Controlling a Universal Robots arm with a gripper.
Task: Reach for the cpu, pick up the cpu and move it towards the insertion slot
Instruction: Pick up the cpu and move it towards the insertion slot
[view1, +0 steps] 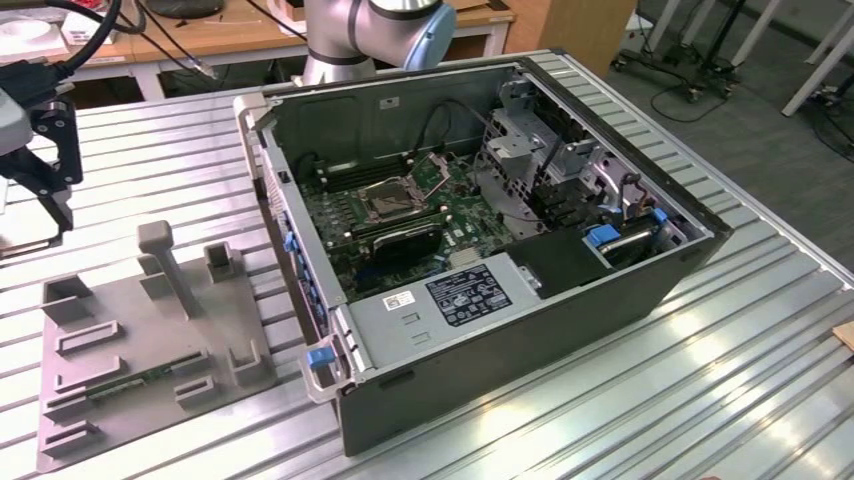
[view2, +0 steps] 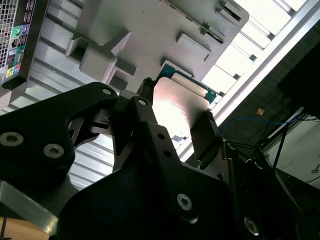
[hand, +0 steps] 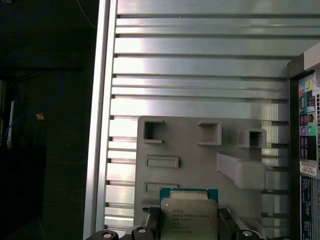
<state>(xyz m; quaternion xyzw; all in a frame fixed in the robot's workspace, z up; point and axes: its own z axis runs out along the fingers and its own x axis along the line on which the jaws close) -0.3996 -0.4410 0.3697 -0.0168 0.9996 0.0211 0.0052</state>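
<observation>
Tool (view2: 176, 117) clamped on the cpu (hand: 189, 216), a black finger (hand: 151, 220) pressed against each of two opposite edges in both wrist views; the chip's pale metal top faces the first wrist view's camera, with a thin greenish edge showing along one side; it hangs above the grey fixture plate (hand: 200, 172), which lies with its raised blocks on the ribbed metal counter (hand: 200, 65); in the exterior view the tool hangs high at the exterior view's left, over the far end of the plate; the insertion slot (view1: 396, 200), silver-framed with a dark centre, sits on the board inside the open computer case (view1: 534, 330), well apart from the tool, near the exterior view's middle.
</observation>
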